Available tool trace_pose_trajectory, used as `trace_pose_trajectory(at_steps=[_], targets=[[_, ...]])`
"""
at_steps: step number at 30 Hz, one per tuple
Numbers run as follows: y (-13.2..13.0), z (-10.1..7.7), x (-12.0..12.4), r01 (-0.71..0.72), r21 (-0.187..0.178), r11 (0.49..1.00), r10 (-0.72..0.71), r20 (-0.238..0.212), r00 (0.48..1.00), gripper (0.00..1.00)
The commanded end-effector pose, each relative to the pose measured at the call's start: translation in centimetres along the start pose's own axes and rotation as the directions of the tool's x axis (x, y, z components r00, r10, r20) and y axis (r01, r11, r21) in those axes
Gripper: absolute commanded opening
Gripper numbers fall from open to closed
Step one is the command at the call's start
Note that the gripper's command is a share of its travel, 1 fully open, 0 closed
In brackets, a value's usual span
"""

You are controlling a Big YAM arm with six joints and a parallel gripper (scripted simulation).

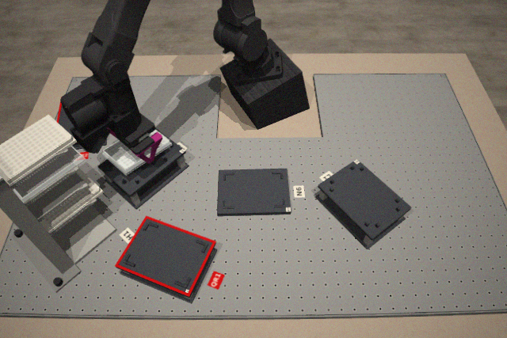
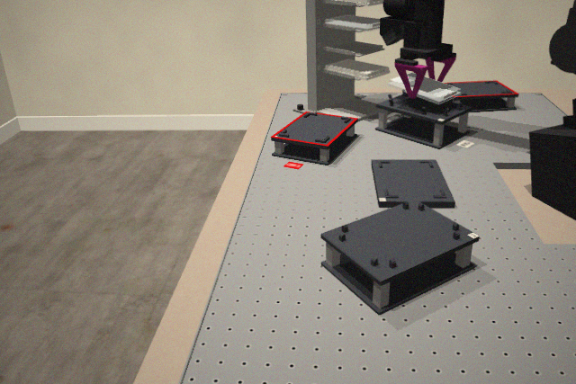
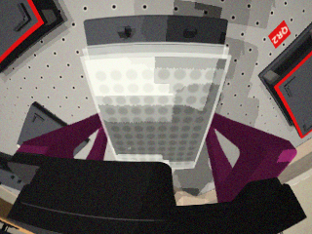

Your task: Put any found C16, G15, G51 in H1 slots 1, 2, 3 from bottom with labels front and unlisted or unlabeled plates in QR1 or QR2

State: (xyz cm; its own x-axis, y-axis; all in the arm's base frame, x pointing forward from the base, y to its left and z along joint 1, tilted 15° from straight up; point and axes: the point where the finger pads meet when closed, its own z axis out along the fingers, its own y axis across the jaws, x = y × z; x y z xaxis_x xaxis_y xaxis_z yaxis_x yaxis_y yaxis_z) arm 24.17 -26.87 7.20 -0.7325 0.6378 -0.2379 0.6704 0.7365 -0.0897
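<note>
one plate [image 3: 156,107] gripped across its long sides, lifted slightly askew over its raised nest [image 1: 162,169].
jaws closed on the plate; beyond stands hotel h1 [image 2: 319,36]. judged best: level the plate, then check which end bears the label before shelving.
</note>
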Motion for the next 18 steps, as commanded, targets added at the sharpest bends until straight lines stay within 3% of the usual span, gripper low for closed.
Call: trace_pose_trajectory(at_steps=[1,18], targets=[[0.0,-2.5,-2.9,-0.003,0.002,1.0,0.003,0.069,0.998,0.86],[0.1,-4.1,-2.7,-0.004,0.002,1.0,0.004,0.072,0.997,0.86]])
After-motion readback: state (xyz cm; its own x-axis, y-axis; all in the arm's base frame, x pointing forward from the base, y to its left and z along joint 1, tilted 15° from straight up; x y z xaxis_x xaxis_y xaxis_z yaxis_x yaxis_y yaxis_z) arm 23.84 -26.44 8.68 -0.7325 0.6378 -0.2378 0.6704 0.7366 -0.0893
